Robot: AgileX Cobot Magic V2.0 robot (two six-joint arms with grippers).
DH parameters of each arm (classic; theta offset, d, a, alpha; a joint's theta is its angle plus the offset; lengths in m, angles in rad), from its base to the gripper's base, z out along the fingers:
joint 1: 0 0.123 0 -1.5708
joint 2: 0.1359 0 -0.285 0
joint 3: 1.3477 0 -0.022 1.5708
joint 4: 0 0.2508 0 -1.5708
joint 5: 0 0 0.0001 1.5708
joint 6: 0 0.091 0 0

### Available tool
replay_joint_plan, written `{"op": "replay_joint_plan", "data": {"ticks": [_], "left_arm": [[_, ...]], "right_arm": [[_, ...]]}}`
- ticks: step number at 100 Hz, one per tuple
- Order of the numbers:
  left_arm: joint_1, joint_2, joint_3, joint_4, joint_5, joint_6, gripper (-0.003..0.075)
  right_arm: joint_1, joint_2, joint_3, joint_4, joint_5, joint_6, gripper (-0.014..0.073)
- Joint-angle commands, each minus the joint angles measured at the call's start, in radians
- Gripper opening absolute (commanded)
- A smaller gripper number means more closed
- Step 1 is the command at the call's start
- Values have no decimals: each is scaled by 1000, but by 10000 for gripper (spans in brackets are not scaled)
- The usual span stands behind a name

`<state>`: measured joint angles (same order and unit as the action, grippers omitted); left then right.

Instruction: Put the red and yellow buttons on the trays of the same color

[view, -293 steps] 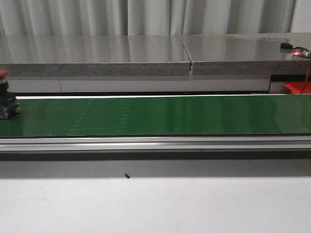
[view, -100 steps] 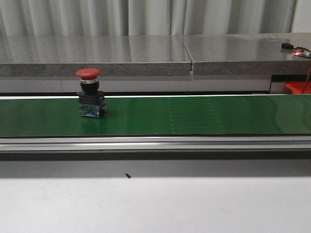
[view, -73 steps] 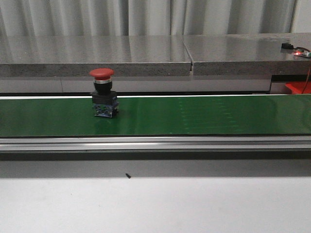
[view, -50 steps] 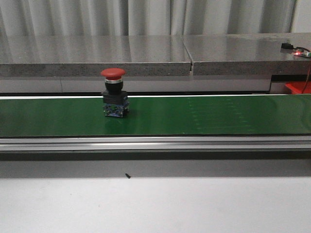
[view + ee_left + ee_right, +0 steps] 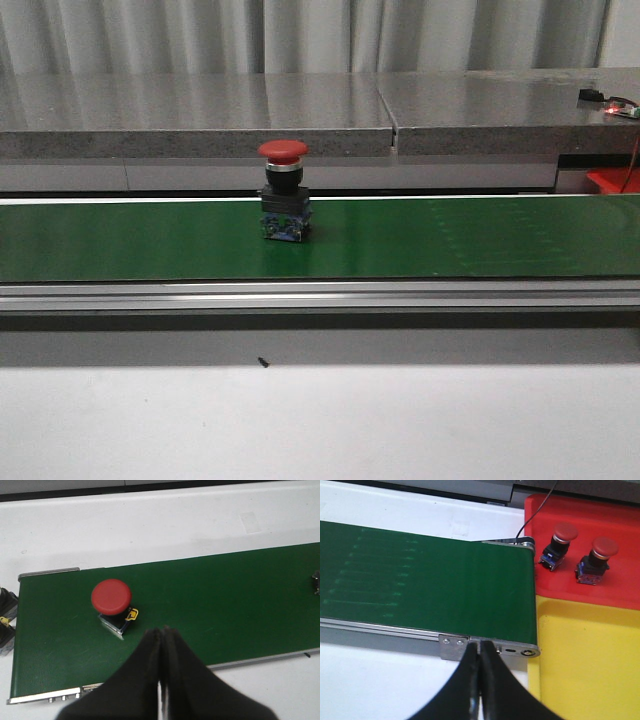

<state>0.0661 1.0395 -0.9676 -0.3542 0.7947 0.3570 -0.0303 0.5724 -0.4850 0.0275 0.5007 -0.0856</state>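
Red mushroom-capped push button [image 5: 284, 203] stood upright on the green conveyor belt [image 5: 450, 236], left gripper [image 5: 161, 632] pinched shut and empty above it, right gripper [image 5: 480, 650] likewise shut by the red plastic tray [image 5: 600, 515], probably waiting.

Four red buttons [image 5: 284, 190] [image 5: 559, 538] [image 5: 597, 553] — one red tray [image 5: 620, 525], one yellow tray [image 5: 590, 665].

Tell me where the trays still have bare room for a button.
The yellow tray shows no buttons in the right wrist view. The red tray holds two red buttons near the belt; its strip toward the yellow tray is bare.
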Motion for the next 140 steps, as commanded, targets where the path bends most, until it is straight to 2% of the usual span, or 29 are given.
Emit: {"op": "replay_joint_plan", "data": {"ticks": [1, 36, 53, 66, 82, 87, 94, 100, 113, 120, 140], "left_arm": [[-8, -76, 14, -42, -63, 1, -20], [-8, -367, 173, -96, -78, 1, -20], [-8, -474, 220, -81, -74, 1, -20], [-8, -504, 230, -83, -74, 1, -20], [-8, -504, 230, -83, -72, 1, -20], [-8, -504, 230, -83, -72, 1, -20], [-8, -504, 230, -83, -72, 1, -20], [-8, -504, 230, -83, -74, 1, -20], [-8, -504, 230, -83, -74, 1, -20], [-8, -504, 230, -83, -74, 1, -20], [-8, -504, 230, -83, -74, 1, -20]], "right_arm": [[2, -2, -27, -11, -63, -6, -69], [2, 3, -21, -28, -64, -7, -69], [2, 38, -47, -19, -109, -7, -69], [18, 114, -128, -3, -36, -7, -69], [86, 241, -270, -3, 67, -12, -58], [110, 286, -317, -3, 95, -12, -22], [144, 355, -386, -2, 134, -12, 87], [180, 418, -448, 0, 168, -12, 253], [234, 543, -566, 7, 229, -12, 517], [259, 614, -628, 12, 270, -12, 568], [322, 798, -770, 23, 351, -32, 559]]}}
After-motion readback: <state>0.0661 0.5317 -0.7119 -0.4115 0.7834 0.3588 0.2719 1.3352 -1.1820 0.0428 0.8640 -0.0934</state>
